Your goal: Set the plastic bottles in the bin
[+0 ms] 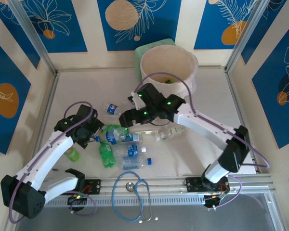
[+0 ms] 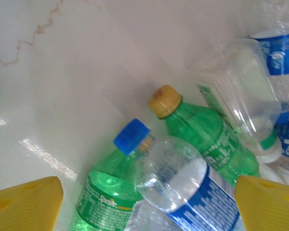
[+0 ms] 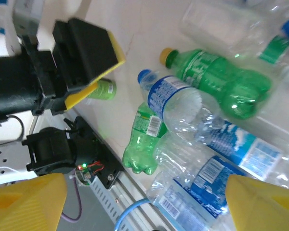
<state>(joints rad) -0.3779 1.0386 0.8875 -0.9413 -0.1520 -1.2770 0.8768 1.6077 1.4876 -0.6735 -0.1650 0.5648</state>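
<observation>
The left arm (image 1: 43, 159) and right arm (image 1: 202, 126) have white link shells with black joints and bases. Lilac cables (image 1: 159, 74) loop along them, green lights (image 1: 168, 102) glow at the wrists, and the finger pads (image 2: 24, 204) are ribbed yellow.

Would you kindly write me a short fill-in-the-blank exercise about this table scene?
The green bottle whose cap shows in the left wrist view has a ___ cap. On the table, the bin stands at the ___ edge. The stethoscope has ___ tubing. The left pincer hangs ___ over the bottles.
Missing words: yellow; far; blue; open.
</observation>
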